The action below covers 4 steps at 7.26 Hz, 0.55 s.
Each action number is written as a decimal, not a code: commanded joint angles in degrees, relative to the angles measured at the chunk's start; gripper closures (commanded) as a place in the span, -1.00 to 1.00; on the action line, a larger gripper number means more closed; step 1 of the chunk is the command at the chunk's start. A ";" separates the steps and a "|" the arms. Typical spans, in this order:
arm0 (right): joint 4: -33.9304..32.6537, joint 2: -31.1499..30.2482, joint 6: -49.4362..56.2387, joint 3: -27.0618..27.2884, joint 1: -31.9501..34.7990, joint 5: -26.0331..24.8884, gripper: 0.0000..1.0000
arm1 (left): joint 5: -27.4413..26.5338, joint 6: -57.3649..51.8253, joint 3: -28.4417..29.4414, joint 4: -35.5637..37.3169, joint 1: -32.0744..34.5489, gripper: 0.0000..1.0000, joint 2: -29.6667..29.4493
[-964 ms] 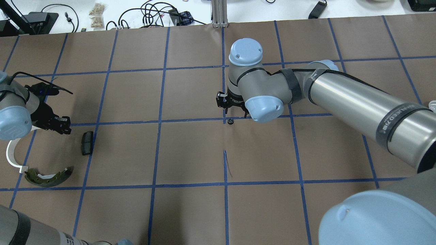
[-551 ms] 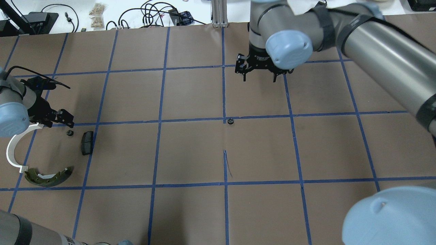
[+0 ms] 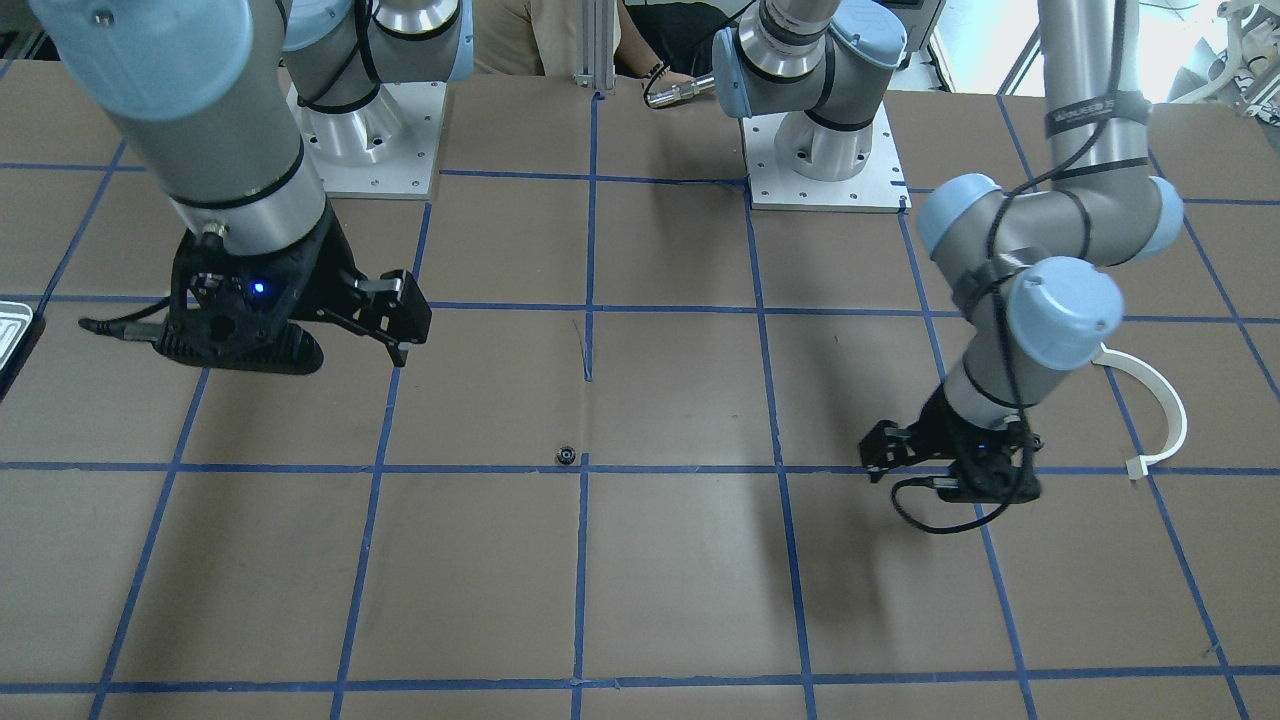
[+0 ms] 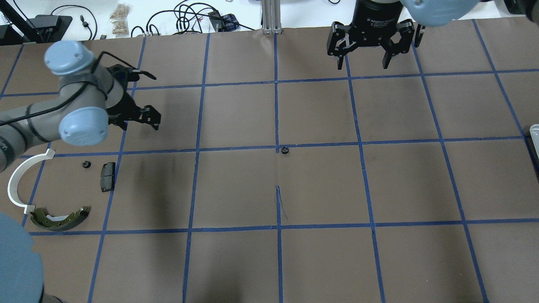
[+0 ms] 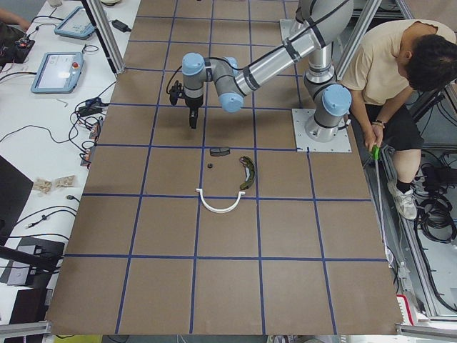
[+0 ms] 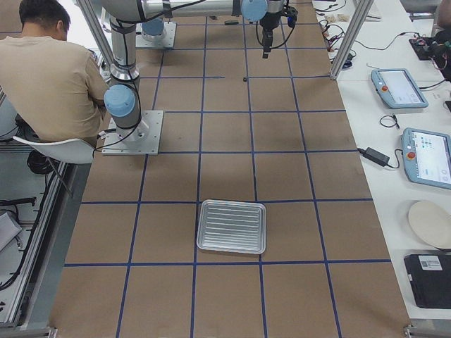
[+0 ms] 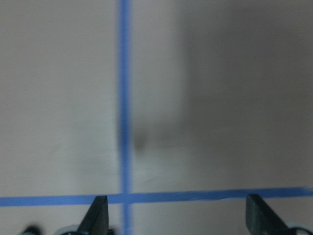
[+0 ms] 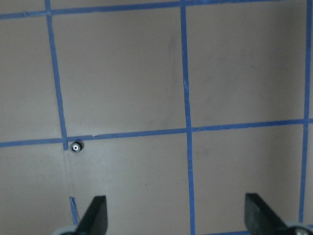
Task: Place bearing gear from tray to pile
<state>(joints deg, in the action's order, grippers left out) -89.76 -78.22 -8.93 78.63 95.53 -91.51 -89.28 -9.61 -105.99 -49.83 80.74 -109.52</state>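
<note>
Brown paper covers the bench (image 4: 236, 185), with a blue tape grid. One small black bearing gear (image 4: 86, 164) lies at the pile (image 4: 59, 219), just beside the black pad (image 4: 108, 176) and near the white arc (image 4: 12, 185). A second gear (image 4: 285, 150) sits mid-bench on a tape line. Both tools are wide and hold nothing: the left tool (image 4: 150, 118) is beyond the pile, the right tool (image 4: 363, 63) at the far edge. The tray (image 6: 232, 227) is well apart, at the bench's right end.

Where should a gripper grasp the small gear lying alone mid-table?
Across its outer rim, coming straight down. The bearing gear is small and round, seems to lie flat beside a tape crossing, and has nothing near to block fingers.
</note>
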 commanded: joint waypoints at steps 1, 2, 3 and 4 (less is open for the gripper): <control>-12.95 -6.76 3.19 13.94 -1.56 -0.07 -1.00 | 7.83 17.19 3.14 0.35 12.47 -1.00 -2.70; -13.33 -6.86 3.82 12.53 -2.79 -0.16 -1.00 | 8.58 24.56 5.33 0.53 16.69 -1.00 -4.28; -7.50 -6.34 4.26 9.73 -3.32 -0.86 -1.00 | 8.42 25.59 7.79 0.44 20.82 -1.00 -6.12; -7.36 -6.25 5.92 9.44 -3.24 -0.60 -1.00 | 8.07 27.35 8.95 0.44 24.43 -1.00 -7.62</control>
<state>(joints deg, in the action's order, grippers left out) -98.62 -84.55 -4.54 89.00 92.60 -92.06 -81.24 14.86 -99.03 -49.40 100.39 -115.18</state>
